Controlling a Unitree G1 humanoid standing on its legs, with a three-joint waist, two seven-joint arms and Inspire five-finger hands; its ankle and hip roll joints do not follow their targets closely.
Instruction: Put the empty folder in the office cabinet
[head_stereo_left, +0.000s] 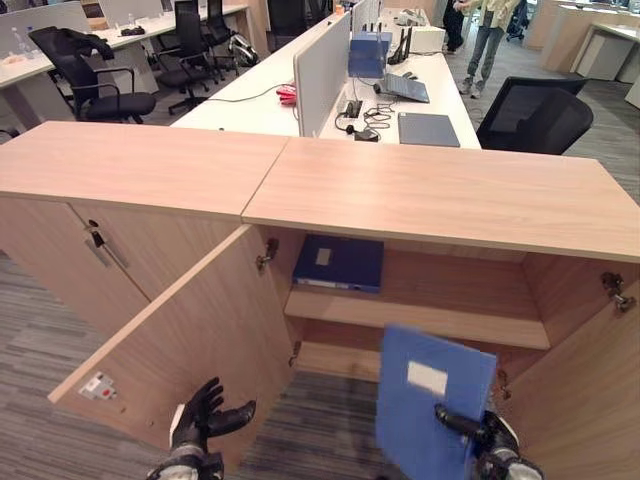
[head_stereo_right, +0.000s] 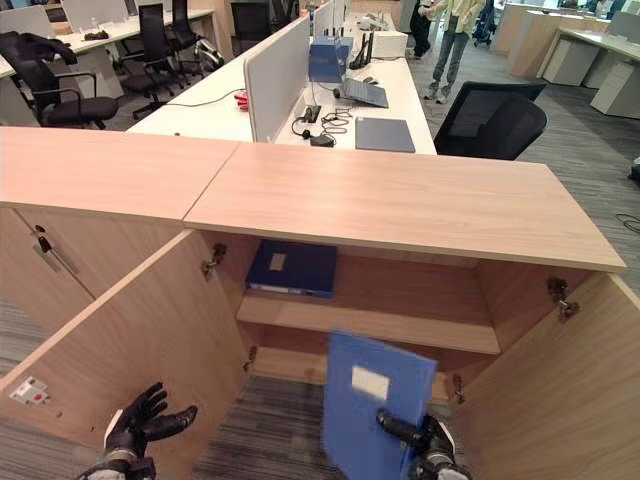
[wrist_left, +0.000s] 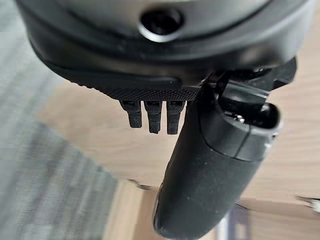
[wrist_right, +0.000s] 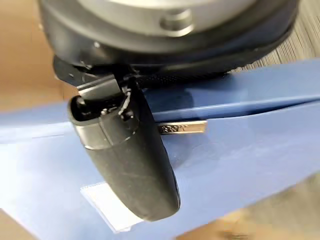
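While the cabinet stands open: both wooden doors of the office cabinet (head_stereo_left: 440, 200) are swung outward, and its shelf (head_stereo_left: 420, 318) shows inside.
Right hand: the right hand (head_stereo_left: 478, 432) grips a blue folder (head_stereo_left: 432, 405) by its right edge; the right wrist view shows the thumb (wrist_right: 127, 160) pressed across the folder's face, beside its white label.
Folder position: upright and slightly tilted, held in the air in front of the cabinet opening, below the shelf's front edge and above the grey carpet (head_stereo_left: 320, 430); it is not on the shelf.
Left hand: the left hand (head_stereo_left: 205, 415) hovers low beside the open left door (head_stereo_left: 190, 340) with fingers spread and relaxed, holding nothing.
On the shelf: a second blue folder (head_stereo_left: 340, 262) lies flat at the shelf's left end.
Behind: a white worktop (head_stereo_left: 400, 100) carries a laptop and cables; black office chairs (head_stereo_left: 535, 115) stand around, and a person (head_stereo_left: 485, 35) stands far back.
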